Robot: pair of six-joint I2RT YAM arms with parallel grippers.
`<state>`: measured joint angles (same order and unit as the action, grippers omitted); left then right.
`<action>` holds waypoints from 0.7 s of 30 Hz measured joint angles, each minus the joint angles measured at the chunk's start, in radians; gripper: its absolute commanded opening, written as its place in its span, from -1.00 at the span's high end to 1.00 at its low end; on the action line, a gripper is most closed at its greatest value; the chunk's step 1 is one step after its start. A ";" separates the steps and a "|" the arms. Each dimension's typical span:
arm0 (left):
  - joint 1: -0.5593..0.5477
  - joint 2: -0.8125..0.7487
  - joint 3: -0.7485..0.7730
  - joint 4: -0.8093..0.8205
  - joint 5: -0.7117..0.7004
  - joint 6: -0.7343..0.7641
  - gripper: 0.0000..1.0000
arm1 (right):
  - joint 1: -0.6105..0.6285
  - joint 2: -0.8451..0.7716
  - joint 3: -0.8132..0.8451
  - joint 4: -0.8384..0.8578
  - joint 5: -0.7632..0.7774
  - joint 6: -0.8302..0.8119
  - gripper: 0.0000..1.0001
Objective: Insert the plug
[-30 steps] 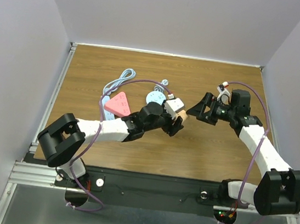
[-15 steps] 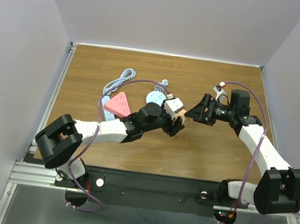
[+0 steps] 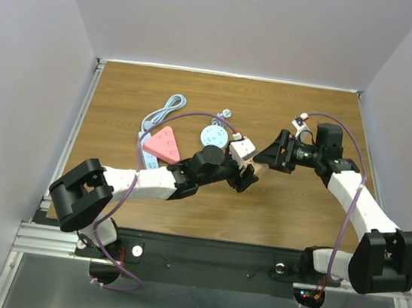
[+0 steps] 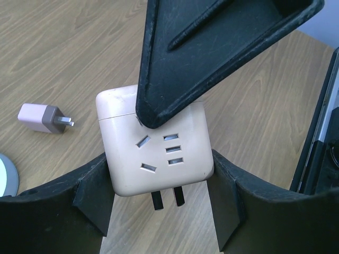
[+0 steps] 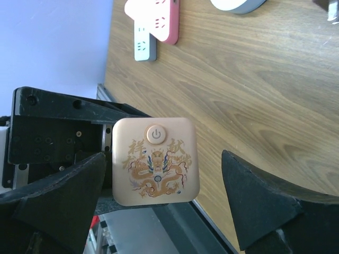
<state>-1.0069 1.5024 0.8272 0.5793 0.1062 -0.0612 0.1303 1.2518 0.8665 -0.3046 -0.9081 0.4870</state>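
Observation:
A beige cube socket adapter [image 4: 156, 153] with two black prongs at its lower end is clamped between my left gripper's [image 4: 159, 180] fingers above the wooden table. In the top view the cube [image 3: 250, 172] sits mid-table in the left gripper [image 3: 245, 177]. My right gripper [image 3: 265, 157] is open around the same cube. In the right wrist view the cube's dragon-printed face [image 5: 154, 161] with a power button lies between the right gripper's [image 5: 164, 174] spread fingers, and the right-hand finger [image 5: 265, 201] is apart from it. One right finger [image 4: 212, 47] lies over the cube's top.
A pink triangular power strip [image 3: 163, 144] on a pale strip [image 5: 145, 45] lies at the left with a light-blue cable [image 3: 162, 110]. A round pale-blue disc [image 3: 214, 135] lies behind the left gripper. A small pink charger [image 4: 42, 117] lies beside the disc.
My left gripper has carried the cube a little right and up. The right gripper has barely moved, and its fingers straddle the cube.

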 measured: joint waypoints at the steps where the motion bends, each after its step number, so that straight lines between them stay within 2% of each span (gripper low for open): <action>1: 0.000 0.000 0.000 0.003 -0.001 0.000 1.00 | 0.000 0.000 0.000 0.000 -0.007 0.001 -0.73; 6: -0.001 0.000 0.000 0.008 -0.005 -0.003 1.00 | 0.000 0.000 -0.002 0.003 -0.040 0.008 -0.36; 7: -0.001 0.001 0.000 0.008 -0.006 -0.003 1.00 | 0.000 0.000 -0.007 0.007 -0.048 0.007 -0.20; 9: -0.001 0.003 0.000 0.007 -0.006 -0.003 1.00 | 0.000 0.001 -0.016 0.010 -0.059 0.008 -0.05; 10: -0.002 0.004 0.000 0.007 -0.008 -0.005 0.96 | 0.000 0.004 -0.017 0.010 -0.063 0.006 0.21; 11: -0.002 0.006 0.002 0.007 -0.010 -0.007 0.69 | -0.001 0.007 -0.017 0.010 -0.070 0.006 0.38; 12: -0.002 0.009 0.005 0.007 -0.010 -0.008 0.55 | -0.005 0.012 -0.017 0.013 -0.077 0.002 0.76; 13: -0.002 0.012 0.006 0.008 -0.013 -0.012 0.41 | -0.007 0.015 -0.017 0.015 -0.083 0.006 0.93; 14: -0.002 0.015 0.009 0.007 -0.017 -0.016 0.08 | -0.010 0.017 -0.017 0.020 -0.084 0.005 0.99; 17: -0.006 0.017 0.011 0.008 -0.040 -0.026 -0.36 | -0.011 0.017 -0.017 0.023 -0.083 0.006 0.99; 21: -0.011 0.017 0.011 0.008 -0.073 -0.040 -0.67 | -0.011 0.017 -0.017 0.043 -0.065 0.014 0.99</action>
<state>-1.0176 1.5192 0.8379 0.5869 0.0334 -0.1009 0.1192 1.2690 0.8497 -0.2611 -0.9733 0.5007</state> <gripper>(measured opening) 0.733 0.649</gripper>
